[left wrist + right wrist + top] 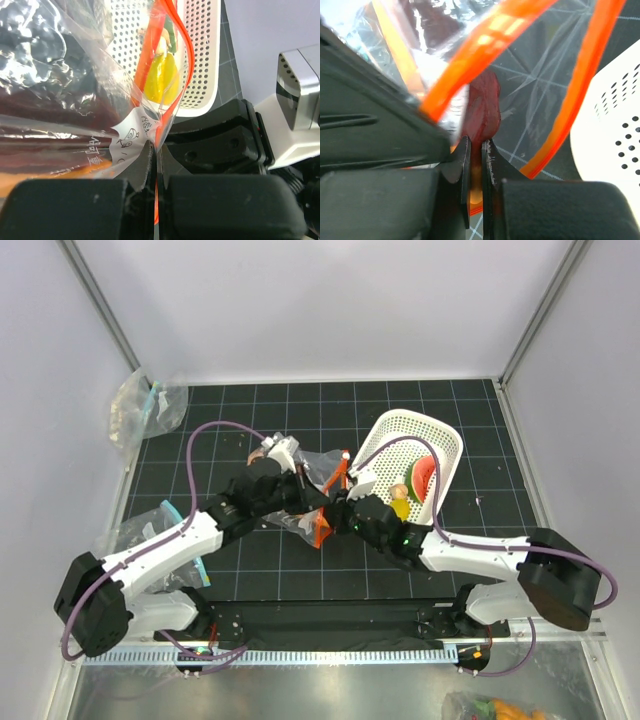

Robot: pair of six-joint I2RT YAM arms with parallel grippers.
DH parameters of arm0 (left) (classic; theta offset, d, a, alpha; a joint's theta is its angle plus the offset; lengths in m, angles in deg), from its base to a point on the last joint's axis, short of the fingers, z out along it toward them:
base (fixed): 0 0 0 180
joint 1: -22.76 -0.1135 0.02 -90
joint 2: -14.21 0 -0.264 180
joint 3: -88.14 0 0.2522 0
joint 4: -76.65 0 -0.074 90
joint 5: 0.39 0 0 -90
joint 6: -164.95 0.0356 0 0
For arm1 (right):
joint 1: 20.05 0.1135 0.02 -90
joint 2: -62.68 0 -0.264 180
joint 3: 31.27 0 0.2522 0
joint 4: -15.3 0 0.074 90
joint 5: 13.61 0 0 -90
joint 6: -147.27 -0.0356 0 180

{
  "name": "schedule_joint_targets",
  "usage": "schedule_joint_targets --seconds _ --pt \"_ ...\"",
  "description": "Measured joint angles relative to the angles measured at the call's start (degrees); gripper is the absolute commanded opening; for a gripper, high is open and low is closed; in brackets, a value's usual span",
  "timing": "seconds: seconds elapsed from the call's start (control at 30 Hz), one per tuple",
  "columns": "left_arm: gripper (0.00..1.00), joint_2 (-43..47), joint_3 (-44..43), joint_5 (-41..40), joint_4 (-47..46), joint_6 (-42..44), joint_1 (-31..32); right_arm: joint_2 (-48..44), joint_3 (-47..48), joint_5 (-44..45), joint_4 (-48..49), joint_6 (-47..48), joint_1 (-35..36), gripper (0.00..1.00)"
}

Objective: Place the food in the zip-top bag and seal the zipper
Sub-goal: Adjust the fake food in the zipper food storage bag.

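Observation:
The clear zip-top bag [318, 468] lies crumpled mid-table, its red-orange zipper [337, 477] gaping open. My left gripper [155, 152] is shut on the bag's edge, right at the zipper strip [180, 35]. My right gripper [476, 146] is slightly open at the dark red piece [483, 102], which sits between the two zipper strips [582, 85] at the bag's mouth. Both grippers meet at the bag's mouth, left [312, 502] and right [338, 510]. The watermelon slice [425, 478], lemon [400, 506] and peach ball [398, 490] rest in the white basket [440, 435]. An orange shape [75, 171] shows through the bag.
The tilted white lattice basket [200, 50] stands right beside the bag. Clear bags with teal trim lie at the far left corner [148, 405] and by the left arm [155, 523]. Another bag of toys [490, 708] lies off the mat at the front right. White walls surround the mat.

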Motion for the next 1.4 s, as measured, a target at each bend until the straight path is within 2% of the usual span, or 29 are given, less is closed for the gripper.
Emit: schedule_joint_targets --seconds 0.03,0.1,0.13,0.3,0.33,0.43,0.67,0.77,0.87,1.0,1.23,1.33,1.4 --pt "0.01 0.7 0.3 -0.6 0.1 0.2 0.0 -0.1 0.0 0.0 0.0 0.0 0.0 0.17" --pt "0.01 2.3 0.8 -2.4 0.7 0.4 0.2 -0.1 0.1 0.2 -0.2 0.1 0.0 0.26" --pt "0.01 3.3 1.0 -3.6 1.0 0.7 0.2 0.0 0.4 0.1 -0.3 0.1 0.0 0.41" --pt "0.01 6.2 1.5 -10.7 2.8 1.9 0.3 2.8 3.4 -0.8 -0.6 0.1 0.0 0.54" --pt "0.01 6.3 1.5 -11.6 3.0 1.9 0.3 3.7 4.1 -1.1 -0.7 0.1 0.0 0.61" --pt "0.01 6.3 1.6 -13.8 4.0 2.1 0.4 4.6 5.2 -1.8 -1.7 0.1 0.0 0.73" --pt "0.01 7.5 2.0 -17.1 5.5 3.3 0.6 3.1 5.5 -1.8 -3.8 0.3 0.0 0.74" --pt "0.01 8.0 2.0 -19.8 6.3 3.9 0.6 0.7 5.5 -1.6 -4.2 0.6 0.0 0.67" --pt "0.00 8.0 2.0 -22.3 7.7 4.9 0.6 -2.1 5.5 -1.0 -4.6 1.1 0.0 0.66" --pt "0.00 7.9 2.0 -25.1 9.2 6.1 0.6 -5.0 5.5 1.2 -5.9 1.6 0.0 0.71" --pt "0.00 7.6 2.0 -26.7 10.3 6.5 0.6 -6.7 8.0 12.3 -15.7 1.4 -1.3 0.81" --pt "0.00 7.4 2.0 -26.6 10.4 6.5 0.6 -7.3 9.1 15.9 -20.0 1.0 -3.8 0.81" --pt "0.00 7.3 2.0 -26.5 10.4 6.6 0.6 -7.8 9.8 17.1 -22.9 0.1 -7.7 0.87"
